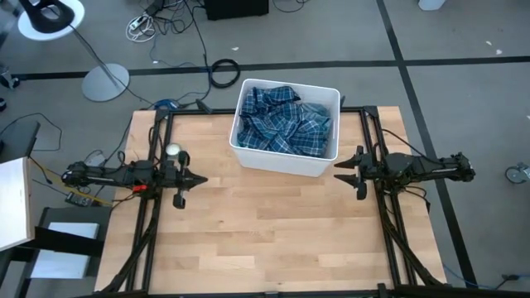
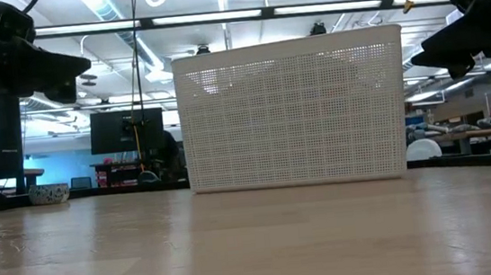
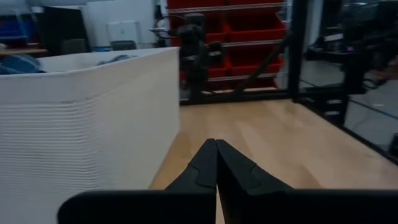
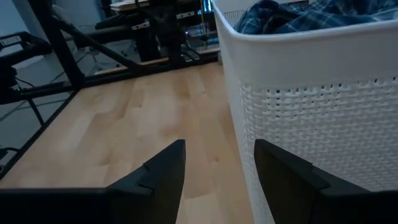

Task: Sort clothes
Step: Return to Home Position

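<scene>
Filling the white bin (image 1: 281, 161), blue-and-white plaid shirts (image 1: 284, 122) lie crumpled.

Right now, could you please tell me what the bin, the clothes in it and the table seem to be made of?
The bin: likely white moulded plastic, matte, its walls a fine perforated lattice. The clothes: soft woven fabric, blue-and-white plaid, crumpled in folds. The table: pale wood planks, or laminate, with visible grain.

Perforated plastic bin (image 1: 282, 162), plaid cloth (image 1: 281, 124), wooden table (image 1: 273, 236)
</scene>
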Tool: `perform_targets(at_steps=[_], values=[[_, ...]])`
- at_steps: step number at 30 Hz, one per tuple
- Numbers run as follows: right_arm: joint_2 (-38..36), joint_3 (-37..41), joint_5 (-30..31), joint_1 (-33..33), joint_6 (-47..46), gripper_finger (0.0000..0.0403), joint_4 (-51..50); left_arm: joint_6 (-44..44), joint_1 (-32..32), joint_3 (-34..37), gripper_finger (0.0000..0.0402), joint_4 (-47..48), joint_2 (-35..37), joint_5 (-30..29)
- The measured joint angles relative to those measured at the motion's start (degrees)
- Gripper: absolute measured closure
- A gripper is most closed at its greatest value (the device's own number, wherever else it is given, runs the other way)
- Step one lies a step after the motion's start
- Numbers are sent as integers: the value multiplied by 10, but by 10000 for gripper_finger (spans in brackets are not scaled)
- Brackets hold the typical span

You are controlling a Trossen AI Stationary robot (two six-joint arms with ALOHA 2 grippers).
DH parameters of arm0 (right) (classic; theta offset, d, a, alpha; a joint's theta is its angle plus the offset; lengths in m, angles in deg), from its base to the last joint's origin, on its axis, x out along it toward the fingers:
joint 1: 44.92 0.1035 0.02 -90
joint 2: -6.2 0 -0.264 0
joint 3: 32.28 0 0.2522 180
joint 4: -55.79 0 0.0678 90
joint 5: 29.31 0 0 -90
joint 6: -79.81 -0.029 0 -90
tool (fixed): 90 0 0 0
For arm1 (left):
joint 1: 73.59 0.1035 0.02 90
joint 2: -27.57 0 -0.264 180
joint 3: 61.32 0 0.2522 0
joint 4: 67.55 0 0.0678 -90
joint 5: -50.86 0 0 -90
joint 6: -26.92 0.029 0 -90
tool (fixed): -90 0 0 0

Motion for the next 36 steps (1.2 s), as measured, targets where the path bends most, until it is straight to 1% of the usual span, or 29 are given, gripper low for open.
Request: perform_targets(at_steps=[4,14,20,25,28,30,34,36], values=[[0,0,-3,0,0,208,3,-4,0,0,396,5,0,25],[0,0,-29,0,4,208,22,-5,0,1,396,-4,0,22],[0,0,-30,0,4,208,29,-7,0,1,396,-50,0,19],[0,0,-24,0,3,208,29,-7,0,1,396,-61,0,19],[0,0,-26,0,-18,208,29,-7,0,1,396,-61,0,19],[0,0,-48,0,2,208,42,-7,0,1,396,-61,0,19],[0,2,-123,0,55,208,104,-7,0,1,396,-63,0,20],[0,9,-153,0,71,208,114,-7,0,1,396,-63,0,20]])
